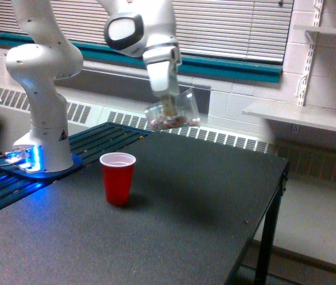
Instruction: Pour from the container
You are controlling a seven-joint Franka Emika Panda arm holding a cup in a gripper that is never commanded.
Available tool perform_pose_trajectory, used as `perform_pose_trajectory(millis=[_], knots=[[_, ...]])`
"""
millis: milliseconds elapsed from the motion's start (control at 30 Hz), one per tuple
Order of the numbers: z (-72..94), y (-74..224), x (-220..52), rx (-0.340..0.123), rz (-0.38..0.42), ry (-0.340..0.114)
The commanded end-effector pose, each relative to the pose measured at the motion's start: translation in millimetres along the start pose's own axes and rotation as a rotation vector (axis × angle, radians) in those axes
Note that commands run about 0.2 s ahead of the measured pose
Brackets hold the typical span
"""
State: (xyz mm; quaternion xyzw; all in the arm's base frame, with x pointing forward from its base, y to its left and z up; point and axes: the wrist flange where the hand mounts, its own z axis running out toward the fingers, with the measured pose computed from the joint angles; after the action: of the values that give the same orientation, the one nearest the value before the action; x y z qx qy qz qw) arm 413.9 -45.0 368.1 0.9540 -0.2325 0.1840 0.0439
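Observation:
The container (172, 113), a small clear plastic cup with brownish-red bits lying in its bottom, hangs in the air above the black table (174, 219). My gripper (169, 108) is shut on it from the side, and the cup is slightly tilted. It sits up and to the exterior view's right of a red plastic cup (118, 177), which stands upright on the table with its mouth open. The two cups are apart, with a clear gap between them.
The arm's white base (44, 113) stands at the exterior view's left on a blue-lit mount. The table's edge (278, 178) drops off at the right. A white shelf (301, 116) juts from the wall at the right, with a radiator and blinds behind.

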Motion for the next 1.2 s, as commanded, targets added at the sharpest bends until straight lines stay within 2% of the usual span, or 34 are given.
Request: perform_pose_trajectory(millis=[33, 633, 1200], knots=[[1.2, 19, -18, -0.018, 0.027, -0.007], [4.7, 68, -66, -0.087, 0.043, -0.072], [5.4, 86, -96, -0.135, 0.015, -0.163]])
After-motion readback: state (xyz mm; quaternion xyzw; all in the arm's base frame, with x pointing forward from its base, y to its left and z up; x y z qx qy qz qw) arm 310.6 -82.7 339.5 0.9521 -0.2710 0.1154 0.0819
